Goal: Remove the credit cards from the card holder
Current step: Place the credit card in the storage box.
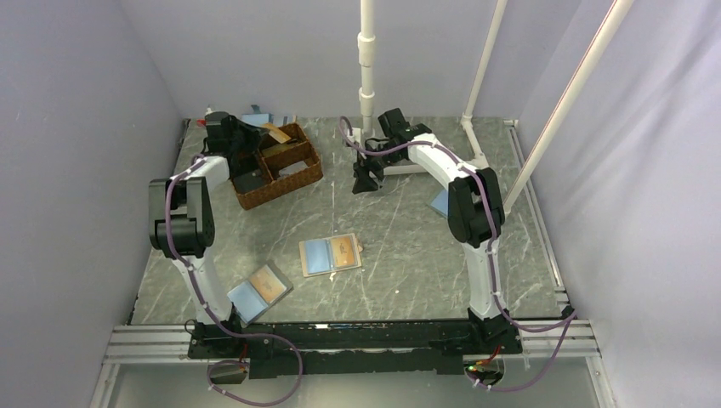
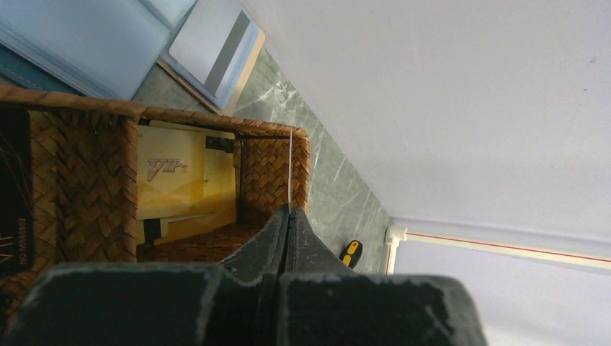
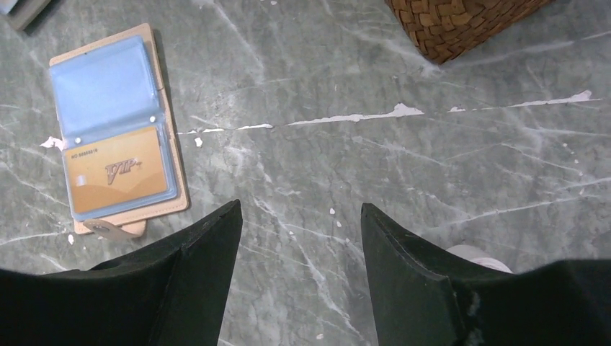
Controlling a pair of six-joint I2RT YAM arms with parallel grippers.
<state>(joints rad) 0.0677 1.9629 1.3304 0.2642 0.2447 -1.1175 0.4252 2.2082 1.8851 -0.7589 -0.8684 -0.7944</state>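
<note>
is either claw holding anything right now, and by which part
The left claw is shut on what looks like a thin card seen edge-on, pinched at one edge, above the wicker basket. The right claw is open and empty.

Light-blue card holder, tan edging; brown woven basket; grey marbled table

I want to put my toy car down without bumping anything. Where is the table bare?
Bare marble lies between the card holder and the right arm's base, and between the basket and the card holder. Crowded: the far left corner, where the left gripper, pinching a card, hovers over the basket.
</note>
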